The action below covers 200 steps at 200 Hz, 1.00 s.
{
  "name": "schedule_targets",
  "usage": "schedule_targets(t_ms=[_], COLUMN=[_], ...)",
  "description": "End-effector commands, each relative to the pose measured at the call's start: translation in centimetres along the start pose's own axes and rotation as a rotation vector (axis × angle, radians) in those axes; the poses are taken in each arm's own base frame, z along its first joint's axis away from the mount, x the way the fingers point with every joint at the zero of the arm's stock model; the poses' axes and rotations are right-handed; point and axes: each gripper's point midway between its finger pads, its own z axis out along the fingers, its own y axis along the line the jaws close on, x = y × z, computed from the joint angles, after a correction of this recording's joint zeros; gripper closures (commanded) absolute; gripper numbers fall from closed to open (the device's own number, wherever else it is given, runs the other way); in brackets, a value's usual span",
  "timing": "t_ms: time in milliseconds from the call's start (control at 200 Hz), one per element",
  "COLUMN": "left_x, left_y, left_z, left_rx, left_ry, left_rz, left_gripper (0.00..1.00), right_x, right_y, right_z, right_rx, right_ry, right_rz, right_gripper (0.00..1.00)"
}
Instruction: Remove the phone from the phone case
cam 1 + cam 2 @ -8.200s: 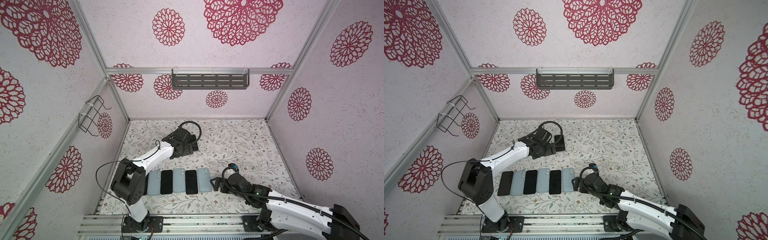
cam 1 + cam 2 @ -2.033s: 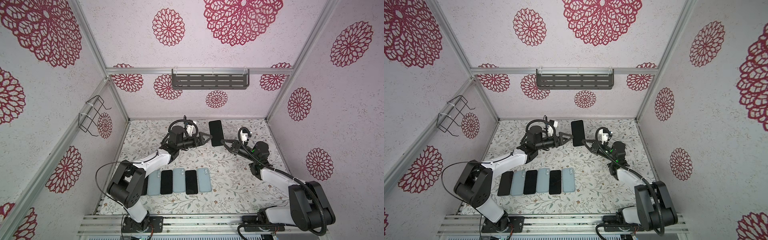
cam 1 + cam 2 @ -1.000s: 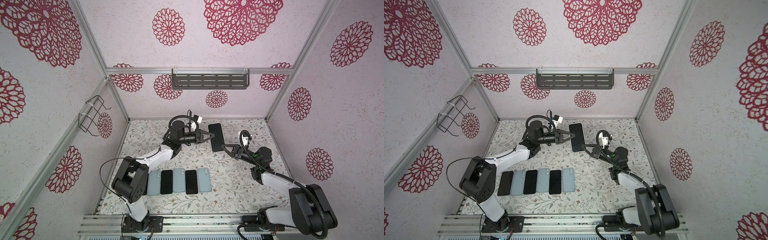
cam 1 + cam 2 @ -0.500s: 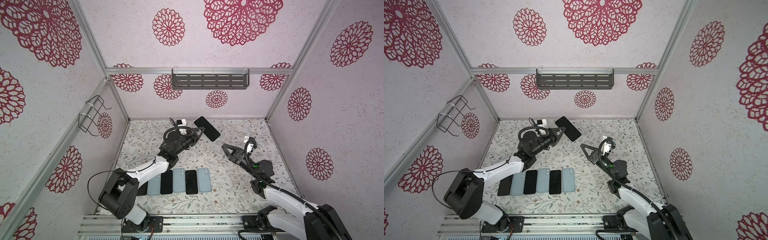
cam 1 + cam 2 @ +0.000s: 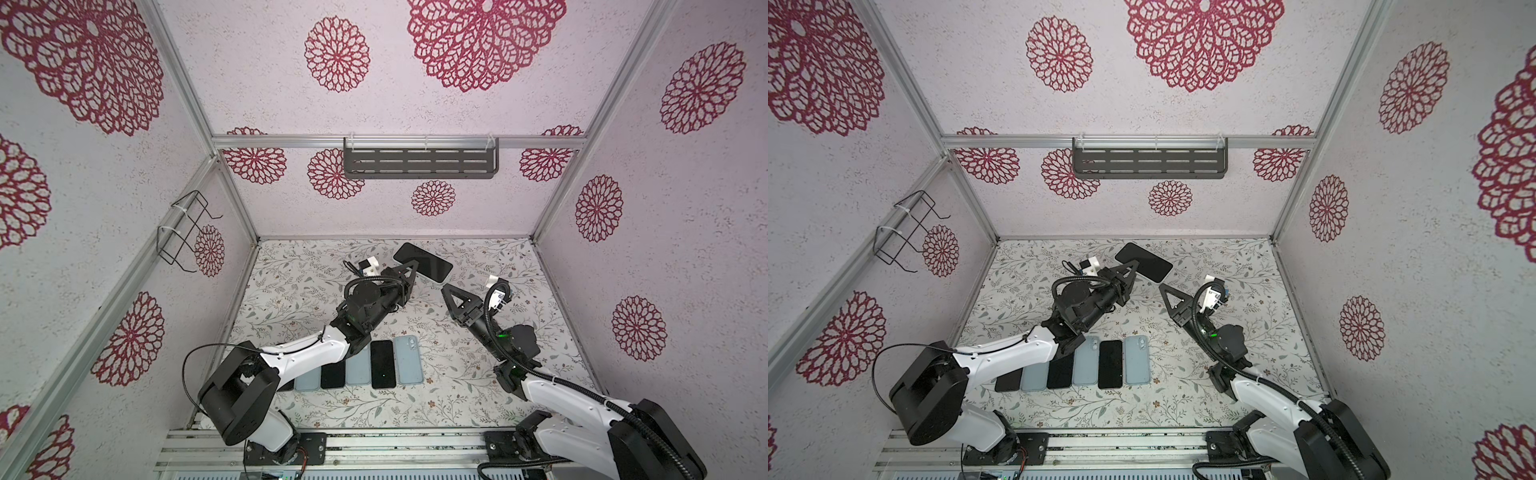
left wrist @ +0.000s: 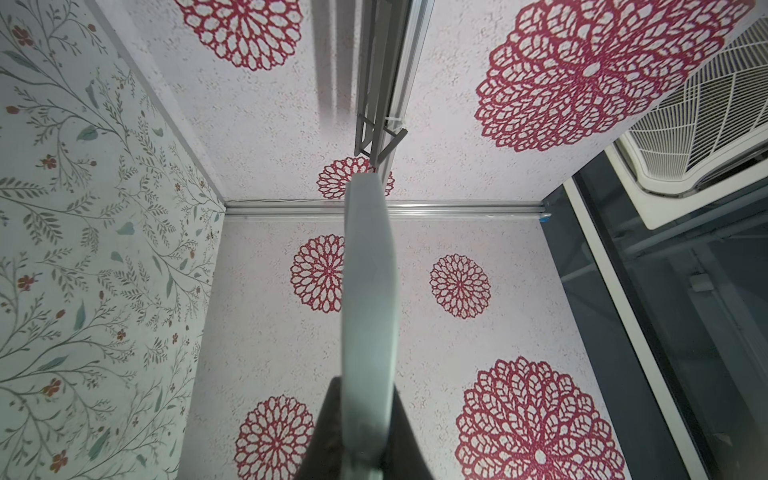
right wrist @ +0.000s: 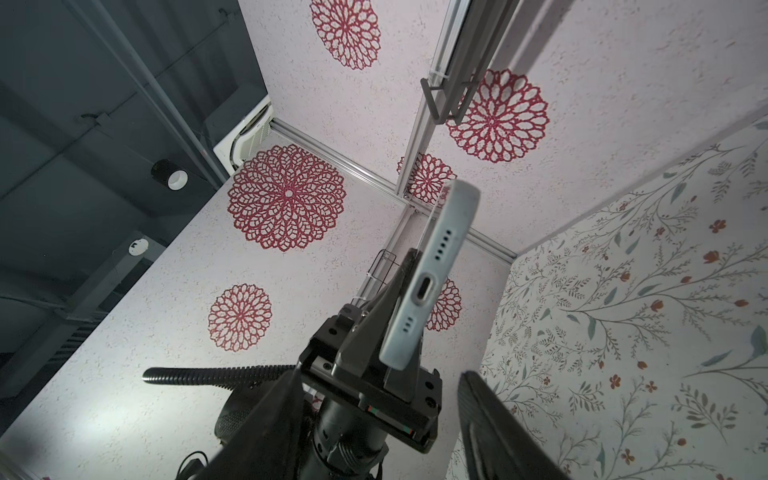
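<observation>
Phone in both top views hangs screen-up over the back of the counter, pinched at one long side by the closed left jaws, while the right jaws stand open near it and a row of phones lies nearer the front. Left wrist view shows the thin edge of the pale blue phone case squeezed between the left jaws. Right wrist view shows the case's end with its charging hole, and the right jaws wide apart, holding nothing.
</observation>
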Motion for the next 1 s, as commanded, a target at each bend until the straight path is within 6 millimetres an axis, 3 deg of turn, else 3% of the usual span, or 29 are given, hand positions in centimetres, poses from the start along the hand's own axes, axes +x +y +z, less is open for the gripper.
schedule_targets(t_ms=[0,465,996], left_x=[0.3,1.5,1.9], left_y=[-3.2,-2.5,-1.8], left_z=[0.4,1.1,1.3], left_rx=[0.103,0.068,0.056], left_ry=[0.002,0.050,0.065], left_rz=[-0.056,-0.099,-0.109], left_gripper=[1.00,1.00,1.00], right_x=[-1.1,-1.3,-1.4], right_y=[2.1,1.8,2.5], right_z=[-0.2,0.7,1.4], right_rx=[-0.067,-0.069,-0.104], right_ry=[-0.055,-0.061,-0.060], right_rz=[-0.030,-0.019,-0.012], right_gripper=[0.46,0.65,0.66])
